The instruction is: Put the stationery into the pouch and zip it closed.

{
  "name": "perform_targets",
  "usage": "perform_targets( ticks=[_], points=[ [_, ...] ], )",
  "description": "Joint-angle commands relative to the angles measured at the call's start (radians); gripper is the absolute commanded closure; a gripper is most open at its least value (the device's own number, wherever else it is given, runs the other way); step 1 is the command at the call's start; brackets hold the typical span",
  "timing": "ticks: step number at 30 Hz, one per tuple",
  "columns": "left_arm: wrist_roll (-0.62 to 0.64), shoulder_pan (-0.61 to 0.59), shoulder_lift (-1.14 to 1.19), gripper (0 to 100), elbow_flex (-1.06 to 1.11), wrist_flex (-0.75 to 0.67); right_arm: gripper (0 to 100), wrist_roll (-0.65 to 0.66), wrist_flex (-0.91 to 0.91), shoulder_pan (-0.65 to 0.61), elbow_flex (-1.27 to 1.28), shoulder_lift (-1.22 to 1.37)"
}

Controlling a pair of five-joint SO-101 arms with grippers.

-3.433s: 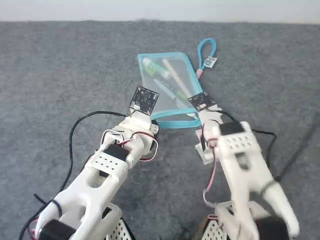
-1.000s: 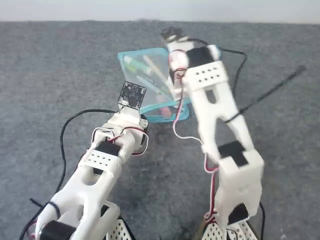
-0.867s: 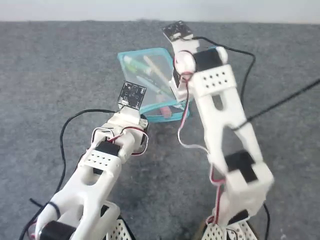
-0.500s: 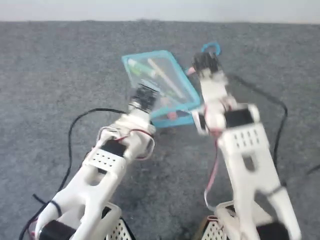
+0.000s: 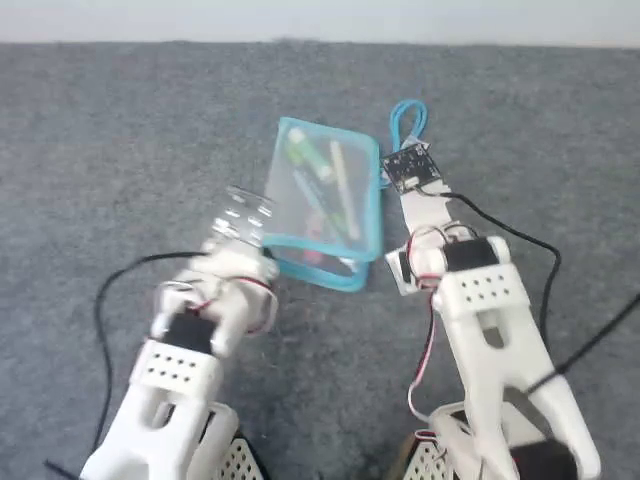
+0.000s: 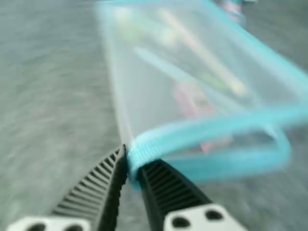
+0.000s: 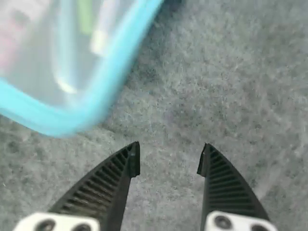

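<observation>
The table [image 5: 110, 120] is covered in a rough grey, carpet-like cloth, and a pale strip of wall [image 5: 320, 18] runs along its far edge. A black cable [image 5: 125, 275] trails across the cloth beside the left arm. The translucent, turquoise-edged pouch [image 5: 325, 195] is tilted up at one edge between the two arms. Inside it I can see a green marker [image 5: 303, 160], a cream pen [image 5: 343, 185] and something pink [image 5: 312, 256]. Its blue loop [image 5: 405, 115] lies on the cloth at the far corner.

The left gripper [image 6: 132, 163] has its fingers [image 6: 103, 185] pinched tight on the pouch's near corner trim. The right gripper [image 7: 168, 159] hangs over bare cloth just beside the pouch, fingers [image 7: 113, 185] spread apart and empty.

A second ago the right arm stretched farther out along the pouch's right side. It has since drawn back. The left arm has slid leftward and nearer its base, and the pouch has swung round so its long edges now run away from the arms.
</observation>
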Motion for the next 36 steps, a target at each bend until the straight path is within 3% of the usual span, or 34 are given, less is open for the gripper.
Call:
perform_targets(
  ticks=[1, 5, 10, 15, 22, 36],
  points=[
    [-0.006, -0.011, -0.038, 99, -0.036, -0.018, 78.8, -0.023, 0.03, 0.059, -0.138, 0.064],
    [0.0, -0.031, -0.04, 99, -0.019, -0.021, 78.6, 0.002, 0.031, 0.094, -0.316, 0.177],
    [0.002, -0.002, -0.043, 99, 0.004, -0.043, 78.6, 0.031, 0.162, 0.094, -0.683, 0.437],
    [0.002, -0.002, -0.04, 99, 0.01, -0.072, 78.7, -0.127, 0.262, 0.093, -1.056, 0.745],
    [0.002, 0.0, -0.038, 99, 0.01, -0.077, 78.9, -0.325, 0.266, 0.079, -1.455, 1.069],
    [0.002, 0.0, -0.043, 99, 0.01, -0.074, 78.9, -0.347, 0.211, 0.044, -1.893, 1.52]
  ],
)
